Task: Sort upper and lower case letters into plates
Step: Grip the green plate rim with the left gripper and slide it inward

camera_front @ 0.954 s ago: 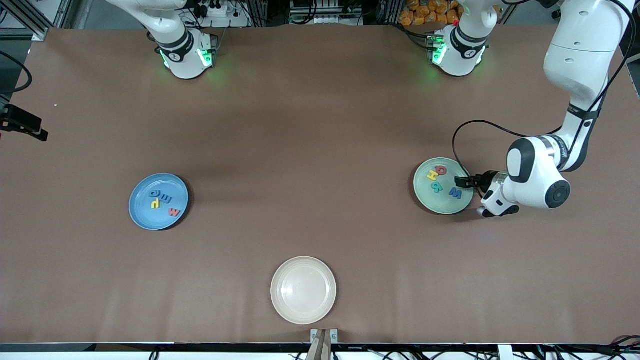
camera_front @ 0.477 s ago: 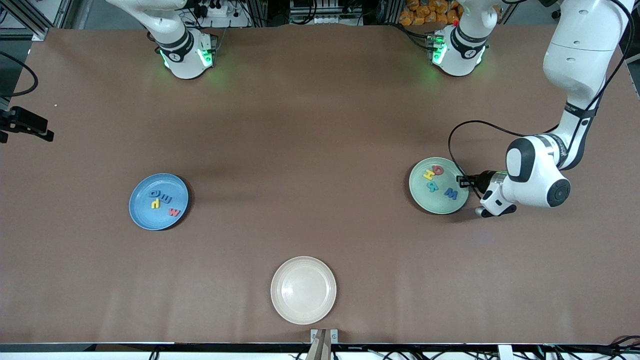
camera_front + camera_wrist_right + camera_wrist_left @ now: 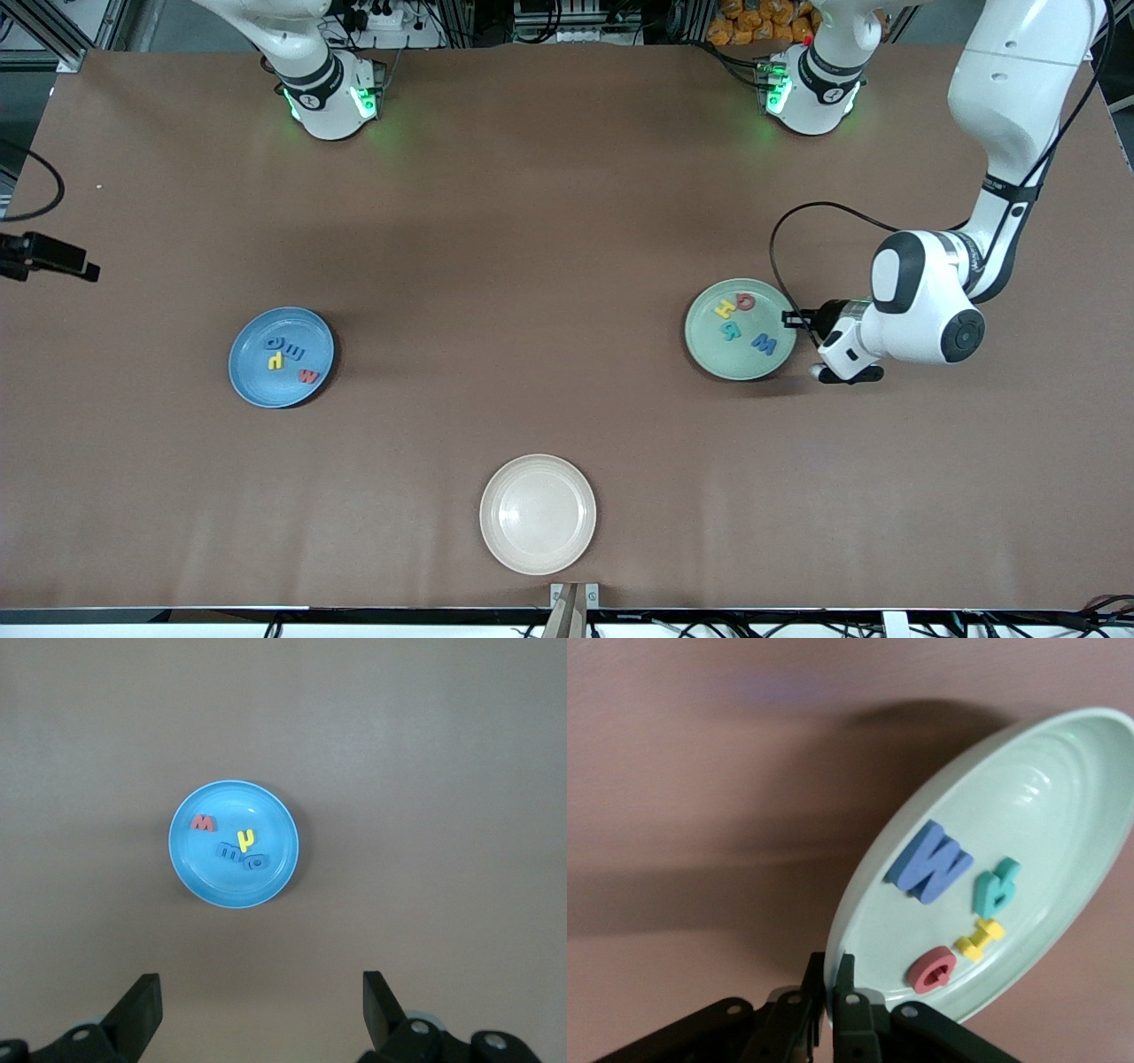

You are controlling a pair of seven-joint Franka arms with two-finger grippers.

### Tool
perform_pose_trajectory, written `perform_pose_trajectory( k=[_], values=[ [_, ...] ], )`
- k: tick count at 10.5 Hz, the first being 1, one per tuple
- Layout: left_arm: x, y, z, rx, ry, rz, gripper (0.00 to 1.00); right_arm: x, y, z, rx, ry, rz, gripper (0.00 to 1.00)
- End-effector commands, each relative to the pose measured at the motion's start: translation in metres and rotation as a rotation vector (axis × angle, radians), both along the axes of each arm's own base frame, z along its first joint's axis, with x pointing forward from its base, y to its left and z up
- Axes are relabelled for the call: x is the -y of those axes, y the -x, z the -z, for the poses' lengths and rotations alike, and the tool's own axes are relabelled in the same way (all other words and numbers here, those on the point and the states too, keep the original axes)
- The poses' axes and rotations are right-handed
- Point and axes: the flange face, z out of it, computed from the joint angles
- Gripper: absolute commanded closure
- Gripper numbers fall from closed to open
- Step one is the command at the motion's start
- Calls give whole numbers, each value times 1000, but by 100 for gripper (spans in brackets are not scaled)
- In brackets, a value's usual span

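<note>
A pale mint green plate (image 3: pixel 709 346) lies toward the left arm's end of the table. It holds a blue W (image 3: pixel 764 343), a teal R (image 3: pixel 732 330), a yellow H (image 3: pixel 725 308) and a red Q (image 3: pixel 745 301). My left gripper (image 3: pixel 788 319) is shut on its rim. In the left wrist view both fingers of that gripper (image 3: pixel 831 970) pinch the plate's edge (image 3: pixel 1045 797). The blue plate (image 3: pixel 252 372) holds several letters, among them a red one (image 3: pixel 308 376) and a yellow one (image 3: pixel 275 360). My right gripper (image 3: pixel 261 1005) hangs open high over the blue plate (image 3: pixel 275 815).
An empty cream-beige plate (image 3: pixel 538 514) sits near the front edge, midway along the table. A black device with a cable (image 3: pixel 53 257) juts in at the right arm's end of the table. Bare brown tabletop lies between the plates.
The left gripper closed on the mint plate's rim and dragged the plate toward the middle of the table. The black device shifted slightly. The blue plate has not moved.
</note>
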Motion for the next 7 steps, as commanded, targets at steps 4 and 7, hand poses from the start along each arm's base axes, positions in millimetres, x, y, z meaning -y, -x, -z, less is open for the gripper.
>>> perform_pose_trajectory(
  k=[4, 7],
  values=[
    [95, -26, -121, 74, 89, 39, 100, 31, -34, 69, -2, -29, 41, 0],
    [152, -19, -154, 144, 21, 113, 100, 51, -41, 100, -11, -47, 51, 0]
  ],
)
